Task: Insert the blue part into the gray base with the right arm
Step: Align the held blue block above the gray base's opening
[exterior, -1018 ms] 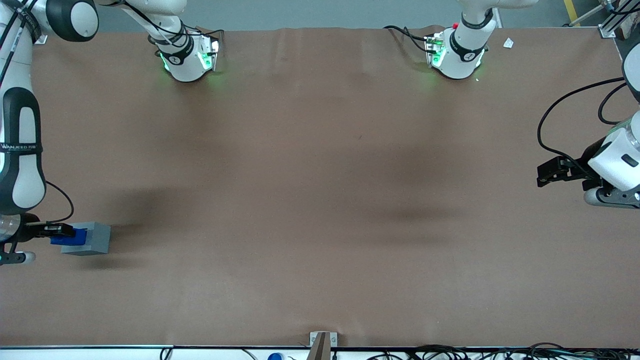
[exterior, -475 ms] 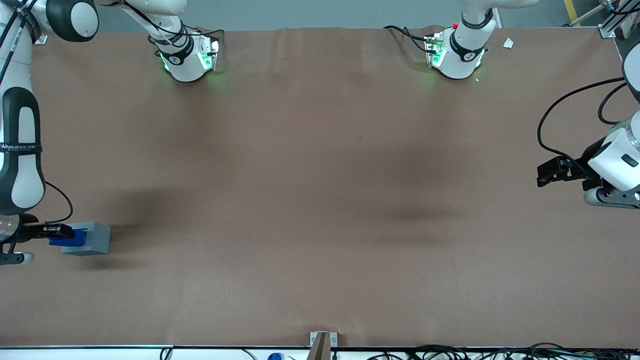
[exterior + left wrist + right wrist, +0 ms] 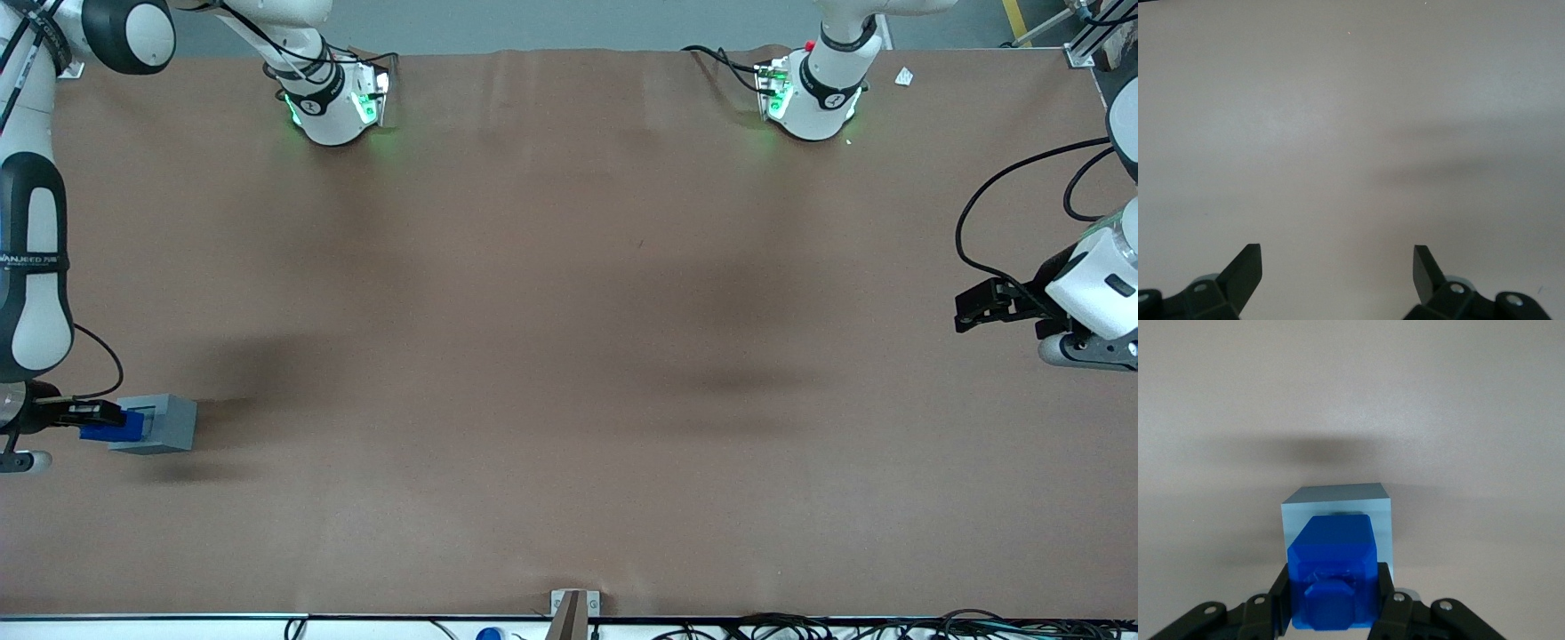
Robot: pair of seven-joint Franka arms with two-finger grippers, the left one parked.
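Note:
The gray base (image 3: 162,424) stands on the brown table toward the working arm's end, and it shows as a light cube (image 3: 1338,501) in the right wrist view. My right arm's gripper (image 3: 96,420) is shut on the blue part (image 3: 110,432), holding it by its sides. The blue part (image 3: 1333,568) hangs over the base's top, partly overlapping it in both views. Black fingers (image 3: 1281,601) press both of its flanks, so the gripper (image 3: 1333,597) has it firmly between them. The base's top recess is hidden.
Two arm bases with green lights (image 3: 333,102) (image 3: 805,98) stand at the table edge farthest from the front camera. A small metal bracket (image 3: 573,609) sits at the nearest edge, with cables beside it. The parked arm's gripper (image 3: 982,304) hangs at the parked arm's end.
The right gripper has drawn the blue part a little away from the gray base, toward the working arm's end of the table. The base has not moved.

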